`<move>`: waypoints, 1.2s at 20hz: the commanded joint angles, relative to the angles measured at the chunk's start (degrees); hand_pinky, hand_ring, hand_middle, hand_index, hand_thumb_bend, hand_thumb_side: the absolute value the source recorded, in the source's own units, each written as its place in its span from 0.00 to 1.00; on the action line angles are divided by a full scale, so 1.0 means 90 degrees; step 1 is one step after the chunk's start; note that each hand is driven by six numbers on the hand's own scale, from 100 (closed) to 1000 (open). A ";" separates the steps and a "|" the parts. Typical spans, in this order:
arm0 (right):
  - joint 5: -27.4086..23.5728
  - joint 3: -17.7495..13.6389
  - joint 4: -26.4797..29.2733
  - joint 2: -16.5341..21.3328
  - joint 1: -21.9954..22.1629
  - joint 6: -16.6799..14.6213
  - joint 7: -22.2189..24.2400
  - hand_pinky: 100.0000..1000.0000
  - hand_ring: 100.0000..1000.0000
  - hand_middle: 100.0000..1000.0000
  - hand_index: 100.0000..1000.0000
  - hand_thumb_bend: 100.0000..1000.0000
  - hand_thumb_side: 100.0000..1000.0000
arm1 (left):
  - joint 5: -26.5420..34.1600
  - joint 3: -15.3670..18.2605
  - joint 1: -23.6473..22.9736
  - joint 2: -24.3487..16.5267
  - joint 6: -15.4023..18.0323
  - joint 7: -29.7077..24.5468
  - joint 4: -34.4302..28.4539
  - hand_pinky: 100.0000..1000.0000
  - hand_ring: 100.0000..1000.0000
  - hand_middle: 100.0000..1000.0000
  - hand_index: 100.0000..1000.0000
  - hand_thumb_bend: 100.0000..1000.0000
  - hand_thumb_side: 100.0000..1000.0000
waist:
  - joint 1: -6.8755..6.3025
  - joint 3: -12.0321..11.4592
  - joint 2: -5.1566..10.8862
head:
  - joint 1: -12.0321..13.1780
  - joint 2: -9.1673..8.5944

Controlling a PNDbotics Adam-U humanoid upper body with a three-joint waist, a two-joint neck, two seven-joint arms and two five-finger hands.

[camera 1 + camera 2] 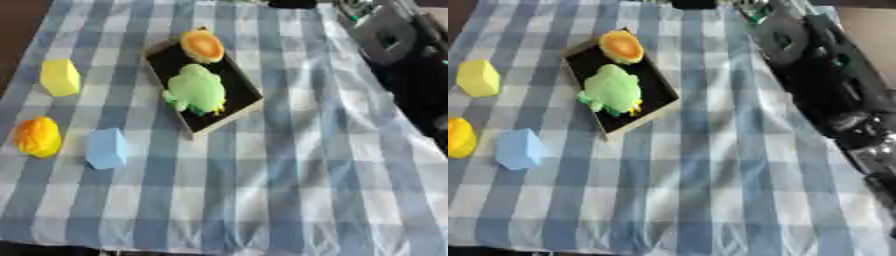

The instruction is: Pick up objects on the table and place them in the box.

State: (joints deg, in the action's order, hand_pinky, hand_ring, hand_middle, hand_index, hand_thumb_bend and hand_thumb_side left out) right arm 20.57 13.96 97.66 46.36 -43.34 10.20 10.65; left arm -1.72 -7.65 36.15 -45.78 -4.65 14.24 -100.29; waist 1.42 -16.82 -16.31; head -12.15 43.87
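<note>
The box sits far and a little left on the checked cloth covering the worktop, tilted askew. Inside it a green frog-like toy lies in the middle, and an orange round thing is perched at its far end. Left of the box, still out on the cloth: a yellow block, an orange-yellow lump, a pale blue block. The right arm runs along the right edge; its hand's state, I can't tell.
</note>
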 commanded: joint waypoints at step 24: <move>-0.0898 -0.1934 0.1882 0.1558 0.2681 0.0602 -0.2533 0.89 0.88 0.81 0.85 0.00 0.63 | -0.3382 0.0451 -0.2627 -0.1754 0.0118 -0.4872 -0.0987 0.91 0.87 0.81 0.91 0.62 0.09 | -0.0139 0.0218 0.0015 | 0.0245 0.0028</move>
State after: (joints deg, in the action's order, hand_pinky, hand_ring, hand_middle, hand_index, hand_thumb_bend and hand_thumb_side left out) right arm 12.01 -2.31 113.66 58.78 -18.89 15.35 -11.69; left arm -31.16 -4.80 12.25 -59.58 -2.92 -29.76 -109.83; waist 1.16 -14.90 -16.32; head -10.20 43.87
